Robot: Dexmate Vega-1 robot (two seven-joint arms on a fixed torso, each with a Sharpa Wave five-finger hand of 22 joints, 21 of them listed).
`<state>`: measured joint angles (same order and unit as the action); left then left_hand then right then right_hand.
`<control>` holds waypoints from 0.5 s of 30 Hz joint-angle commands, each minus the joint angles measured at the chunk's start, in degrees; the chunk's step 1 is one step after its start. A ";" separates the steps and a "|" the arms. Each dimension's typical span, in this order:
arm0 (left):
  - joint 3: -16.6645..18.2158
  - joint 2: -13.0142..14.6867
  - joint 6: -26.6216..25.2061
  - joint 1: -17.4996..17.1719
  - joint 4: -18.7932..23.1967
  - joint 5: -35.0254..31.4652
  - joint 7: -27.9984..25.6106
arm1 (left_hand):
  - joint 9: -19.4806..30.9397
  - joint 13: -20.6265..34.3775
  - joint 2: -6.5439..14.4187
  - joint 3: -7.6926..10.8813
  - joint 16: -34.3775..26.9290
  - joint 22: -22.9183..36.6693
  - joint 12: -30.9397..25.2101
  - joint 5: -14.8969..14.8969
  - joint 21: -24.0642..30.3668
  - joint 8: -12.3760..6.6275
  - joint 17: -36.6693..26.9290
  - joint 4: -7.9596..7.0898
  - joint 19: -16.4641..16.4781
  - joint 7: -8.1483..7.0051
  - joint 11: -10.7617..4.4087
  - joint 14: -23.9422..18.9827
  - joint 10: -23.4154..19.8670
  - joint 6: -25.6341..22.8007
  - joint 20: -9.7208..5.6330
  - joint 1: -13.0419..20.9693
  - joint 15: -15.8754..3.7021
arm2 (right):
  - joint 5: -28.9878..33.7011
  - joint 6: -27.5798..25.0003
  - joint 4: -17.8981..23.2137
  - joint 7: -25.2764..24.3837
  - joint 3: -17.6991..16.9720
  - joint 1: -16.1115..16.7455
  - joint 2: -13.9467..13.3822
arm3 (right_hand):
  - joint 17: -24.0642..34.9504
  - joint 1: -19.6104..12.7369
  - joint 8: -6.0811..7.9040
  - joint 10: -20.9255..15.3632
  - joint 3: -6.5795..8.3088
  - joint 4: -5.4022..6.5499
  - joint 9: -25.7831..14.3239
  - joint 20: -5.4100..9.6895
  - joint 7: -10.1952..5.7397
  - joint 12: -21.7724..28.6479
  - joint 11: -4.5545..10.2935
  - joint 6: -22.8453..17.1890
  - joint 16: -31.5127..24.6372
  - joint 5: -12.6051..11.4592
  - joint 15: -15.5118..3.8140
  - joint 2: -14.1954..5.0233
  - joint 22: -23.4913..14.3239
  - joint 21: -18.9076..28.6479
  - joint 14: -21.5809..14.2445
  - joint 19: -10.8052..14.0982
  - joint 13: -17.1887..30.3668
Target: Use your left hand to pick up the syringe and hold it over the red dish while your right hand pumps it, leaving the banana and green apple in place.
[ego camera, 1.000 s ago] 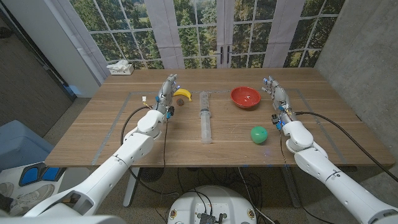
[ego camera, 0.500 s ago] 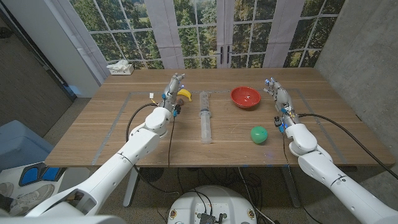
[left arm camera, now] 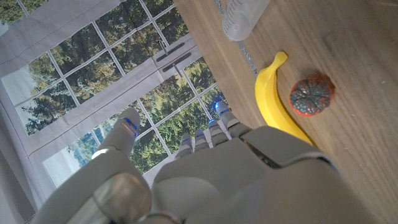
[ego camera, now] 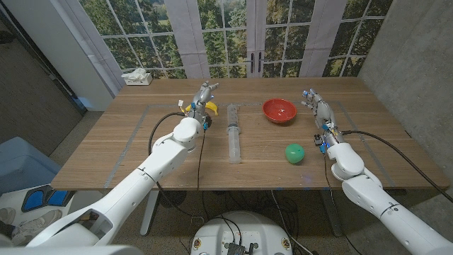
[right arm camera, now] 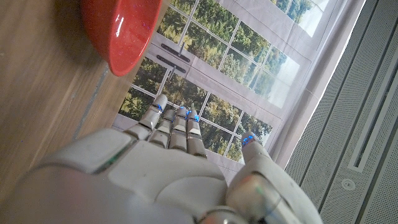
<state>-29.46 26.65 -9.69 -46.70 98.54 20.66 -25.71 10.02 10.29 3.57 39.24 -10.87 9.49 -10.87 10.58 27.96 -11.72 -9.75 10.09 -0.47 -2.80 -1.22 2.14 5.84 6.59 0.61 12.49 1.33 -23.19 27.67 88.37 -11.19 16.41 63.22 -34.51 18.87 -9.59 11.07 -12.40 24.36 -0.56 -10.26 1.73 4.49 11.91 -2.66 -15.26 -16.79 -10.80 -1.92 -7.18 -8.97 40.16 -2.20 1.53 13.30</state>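
Head view: syringe (ego camera: pixel 233 133) lies mid-table, between banana (ego camera: pixel 210 107) and red dish (ego camera: pixel 279 110); apple (ego camera: pixel 294 153) nearer the front edge. Left hand (ego camera: pixel 202 96), empty, fingers extended, is over the banana. Right hand (ego camera: pixel 316 106), empty, fingers extended, is beside the dish.

Left wrist view: left hand (left arm camera: pixel 205 168), banana (left arm camera: pixel 273 102), syringe end (left arm camera: pixel 242 15).

Right wrist view: right hand (right arm camera: pixel 168 162), dish (right arm camera: pixel 121 31).

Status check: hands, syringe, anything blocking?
Left hand open by banana. Right hand open beside red dish. Syringe untouched on table, path clear.
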 commanded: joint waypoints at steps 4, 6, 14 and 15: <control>-3.74 -0.04 -7.73 3.90 1.33 -6.66 -2.34 | 0.15 0.12 0.42 0.55 -0.09 0.10 -0.53 -0.42 -0.76 -1.01 -0.19 0.51 0.73 0.08 0.38 -0.58 -0.27 -2.64 1.13 2.56 0.45 | 0.19 0.92 -0.47 0.23 -0.65 0.20 0.11 | -0.11 -0.47 0.54 -0.88 0.10 -0.58 -0.29 1.16 -0.02 0.59 0.06 -0.66 -0.49 0.09 0.24 -0.18 -0.25 -0.25 -0.98 0.81 0.09; -4.71 0.09 -9.57 4.65 1.77 -8.39 -2.86 | 0.15 0.12 0.51 0.60 -0.15 0.11 -0.62 -0.49 -0.87 -1.02 -0.19 0.51 1.11 0.01 0.57 -0.89 -0.52 -2.92 1.28 2.95 0.47 | 0.13 0.70 -0.50 0.32 -0.70 0.15 -0.02 | -0.15 -0.52 0.56 -0.94 0.11 -0.67 -0.30 1.12 0.04 0.60 0.09 -0.76 -0.48 0.10 0.18 -0.20 -0.25 -0.32 -1.02 0.95 0.06; -7.18 -0.52 -16.94 6.69 3.41 -12.73 -4.36 | 0.16 0.13 0.56 0.64 -0.29 0.13 -0.74 -0.60 -1.23 -0.79 -0.20 0.52 1.75 -0.05 0.43 -1.74 -0.97 -2.99 1.49 3.82 0.52 | -0.31 1.22 -1.29 0.77 -1.03 0.02 -0.04 | -0.33 -0.75 0.61 -1.36 0.14 -1.05 -0.31 0.94 -0.03 0.71 -0.03 -1.12 -0.59 0.14 0.48 -0.30 -0.26 -0.73 -1.51 1.47 -0.09; -7.50 -0.55 -18.19 6.98 3.72 -13.25 -4.46 | 0.16 0.13 0.56 0.64 -0.28 0.13 -0.75 -0.61 -1.28 -0.78 -0.20 0.52 1.74 0.00 0.41 -1.75 -0.99 -3.00 1.54 3.90 0.53 | -0.37 1.35 -1.38 0.83 -1.08 0.04 -0.04 | -0.34 -0.76 0.63 -1.39 0.14 -1.07 -0.31 0.88 -0.01 0.72 -0.03 -1.19 -0.61 0.15 0.48 -0.32 -0.27 -0.76 -1.57 1.51 -0.10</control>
<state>-33.78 26.48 -19.61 -42.51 100.42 12.82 -28.54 10.01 10.28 4.01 39.46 -10.87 9.48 -11.26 10.36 26.86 -12.37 -9.74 10.31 0.96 -2.92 -0.73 0.69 5.31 3.73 2.04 15.49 1.54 -23.08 28.35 87.89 -10.87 15.77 63.40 -34.53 18.61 -9.60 11.48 -13.11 24.44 -1.11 -10.26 1.95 4.38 12.14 -2.56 -15.97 -17.06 -10.81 -1.42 -7.19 -8.97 39.61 -3.31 2.57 13.07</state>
